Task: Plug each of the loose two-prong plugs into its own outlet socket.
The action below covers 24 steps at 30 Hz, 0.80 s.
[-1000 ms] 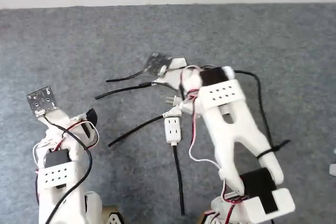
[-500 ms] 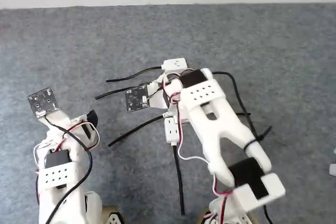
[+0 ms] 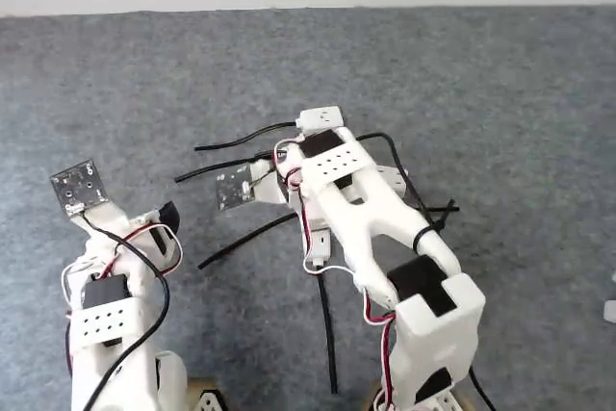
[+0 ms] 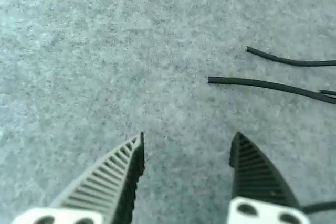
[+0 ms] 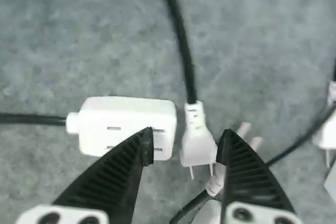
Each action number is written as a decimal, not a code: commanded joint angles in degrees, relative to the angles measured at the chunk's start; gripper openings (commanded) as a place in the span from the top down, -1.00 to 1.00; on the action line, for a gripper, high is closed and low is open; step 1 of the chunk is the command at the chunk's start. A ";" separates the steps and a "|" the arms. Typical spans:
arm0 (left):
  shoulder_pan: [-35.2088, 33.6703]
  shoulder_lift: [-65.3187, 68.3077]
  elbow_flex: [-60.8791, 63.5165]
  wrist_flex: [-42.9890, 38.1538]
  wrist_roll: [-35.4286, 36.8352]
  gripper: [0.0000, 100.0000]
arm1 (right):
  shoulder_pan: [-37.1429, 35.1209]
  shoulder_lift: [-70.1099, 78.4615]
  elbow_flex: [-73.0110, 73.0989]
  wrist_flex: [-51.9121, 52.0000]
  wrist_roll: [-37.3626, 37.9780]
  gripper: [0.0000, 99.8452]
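In the right wrist view a white outlet block [image 5: 126, 124] lies flat on the grey carpet, slots showing, its black cord leading off one end. A white two-prong plug [image 5: 197, 142] on a black cord lies right beside it. My right gripper [image 5: 186, 135] hangs open just above both, one finger over the block's edge, the other past the plug. A second plug's prongs [image 5: 247, 129] poke out close by. From above, the right arm [image 3: 356, 199] covers most of the block, and another white outlet block lies beyond it. My left gripper [image 4: 188, 137] is open over bare carpet.
Loose black cord ends [image 3: 231, 166] lie between the two arms, and two of them [image 4: 262, 85] show ahead of the left gripper. The block's cord [image 3: 327, 324] runs toward the front edge. A small white object [image 3: 609, 310] sits at the far right.
The right arm has swung left and come in over the outlet block, its wrist turning. A white outlet block beyond it became uncovered. The left arm has not moved.
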 commanded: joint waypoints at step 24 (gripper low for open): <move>-0.35 -1.05 -0.40 -1.58 -0.62 0.50 | 1.19 7.34 -8.44 -1.63 -1.14 0.60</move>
